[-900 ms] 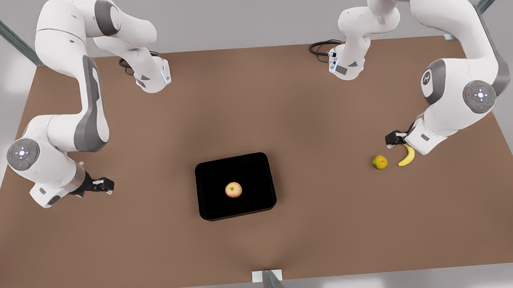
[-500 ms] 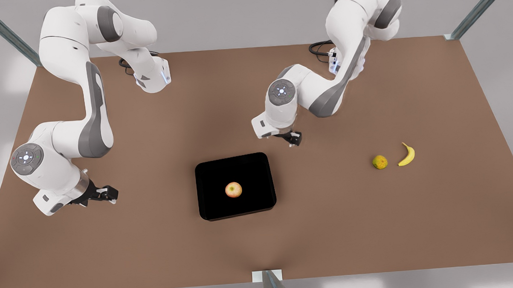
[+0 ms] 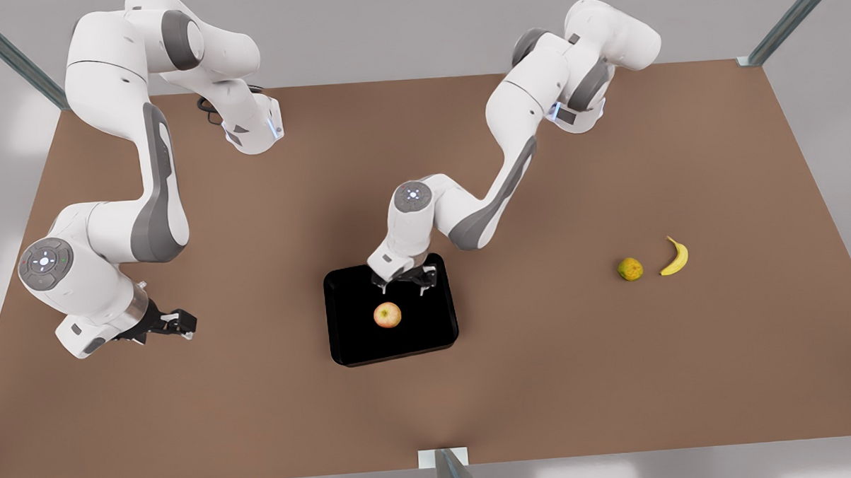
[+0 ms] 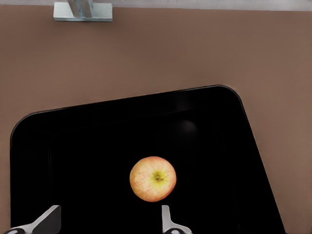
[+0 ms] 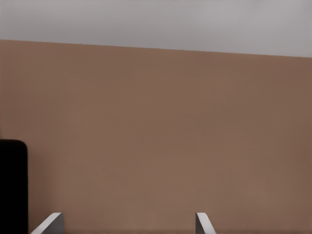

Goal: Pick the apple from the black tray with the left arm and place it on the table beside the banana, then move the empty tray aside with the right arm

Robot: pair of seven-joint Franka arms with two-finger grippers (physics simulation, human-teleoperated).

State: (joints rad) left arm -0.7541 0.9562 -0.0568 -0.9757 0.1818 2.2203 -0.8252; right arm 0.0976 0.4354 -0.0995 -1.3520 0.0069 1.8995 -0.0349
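The pinkish-yellow apple (image 3: 387, 314) (image 4: 152, 178) lies near the middle of the black tray (image 3: 358, 333) (image 4: 73, 161) on the brown table (image 3: 543, 376). My left gripper (image 3: 404, 287) (image 4: 108, 223) hovers open over the tray's far edge, just behind the apple, holding nothing. The banana (image 3: 675, 256) rests on the table toward the front view's right. My right gripper (image 3: 179, 322) (image 5: 126, 224) waits open above the table at the front view's left, well away from the tray, whose edge (image 5: 12, 185) shows in the right wrist view.
A yellow-green rough-skinned fruit (image 3: 630, 268) sits just beside the banana, on its tray side. A metal frame post (image 3: 444, 468) (image 4: 83, 9) stands at the table's near edge. Both arm bases are mounted along the far edge.
My left arm swung from beside the banana across the table to above the tray's far edge. The right arm shifted only slightly at first, then held still.
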